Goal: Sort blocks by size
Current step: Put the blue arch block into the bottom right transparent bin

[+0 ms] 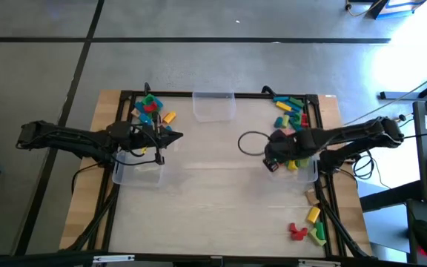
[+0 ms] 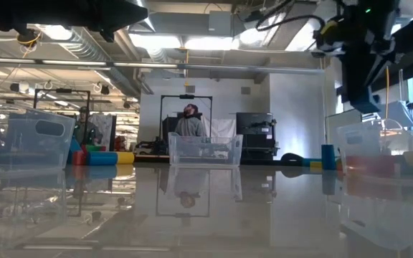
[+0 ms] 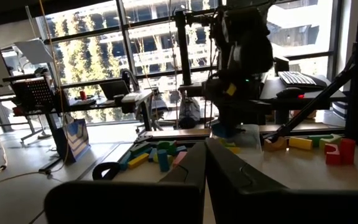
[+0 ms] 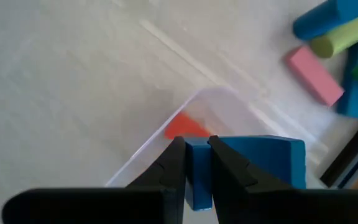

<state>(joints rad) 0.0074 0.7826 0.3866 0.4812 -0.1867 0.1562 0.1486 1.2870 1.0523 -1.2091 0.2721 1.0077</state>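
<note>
Blocks (image 1: 151, 108) sit in three loose groups on the pale, glossy tabletop (image 1: 213, 200): a far-left heap of blue, red, green and yellow pieces, a far-right scatter (image 1: 289, 111) of bars and cylinders, and a small near-right cluster (image 1: 308, 226) of red, yellow and green chunks.

Left side: the left claw (image 1: 170, 136) hangs over the left clear bin (image 1: 136, 172), just beside the far-left heap, fingers pressed together with nothing between them. In the left wrist view its two dark fingers (image 3: 225, 171) meet in a single wedge.

Centre: a second clear bin (image 1: 213, 105), thin-walled and rectangular, stands at the far edge of the tabletop. A dark ring of cable (image 1: 252, 143) hangs from the right arm right of centre.

Right side: the right claw (image 1: 272, 162) hovers at the corner of the right clear bin (image 1: 307, 169), pinching a blue block (image 4: 244, 165). In the right wrist view that block is a flat-faced, matte rectangular chunk gripped at one end between smooth dark fingers (image 4: 173, 168). Below it an orange-red piece (image 4: 185, 127) lies inside the bin's rounded transparent corner. Farther off on the tabletop lie a pink slab (image 4: 314, 76), a blue cylinder (image 4: 328, 17) and a yellow-green cylinder (image 4: 344, 38), the two cylinders touching side by side.
</note>
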